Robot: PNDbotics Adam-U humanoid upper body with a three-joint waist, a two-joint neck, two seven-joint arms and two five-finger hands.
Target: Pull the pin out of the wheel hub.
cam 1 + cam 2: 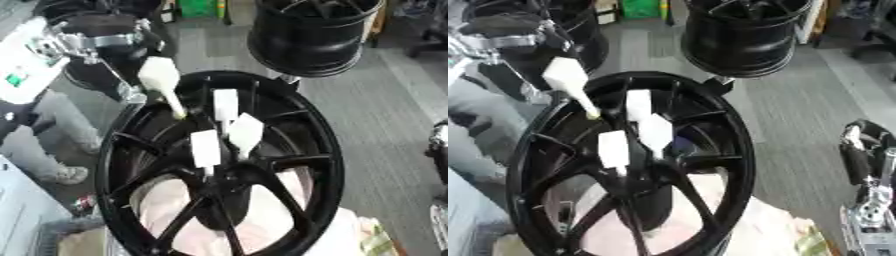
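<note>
A black spoked wheel hub (262, 120) fills the middle of both views, glossy, its round rim tilted, the spokes running from a dark central boss out to the rim. Pale pink cloth (262, 220) shows through the gaps between the lower spokes.

Four white pins with blocky, matte heads are in view. Three are clustered close together just above the boss: an upper pin (226, 104), a right-hand pin (245, 132) tilted slightly, and a lower-left pin (206, 148). The fourth pin (160, 75) is held apart at upper left — broad head, thin pale stem slanting down toward the spokes.

Left hand (92, 42): black and silver, at the upper left just beside the head of the fourth pin. The fingers are closed on it, holding it — the area is blurred.

Right hand (859, 160): at the right edge of the right eye view, well apart from the hub; finger state not readable.

A second black wheel (315, 35), deep-barrelled, is raised above the grey floor beyond the hub.
</note>
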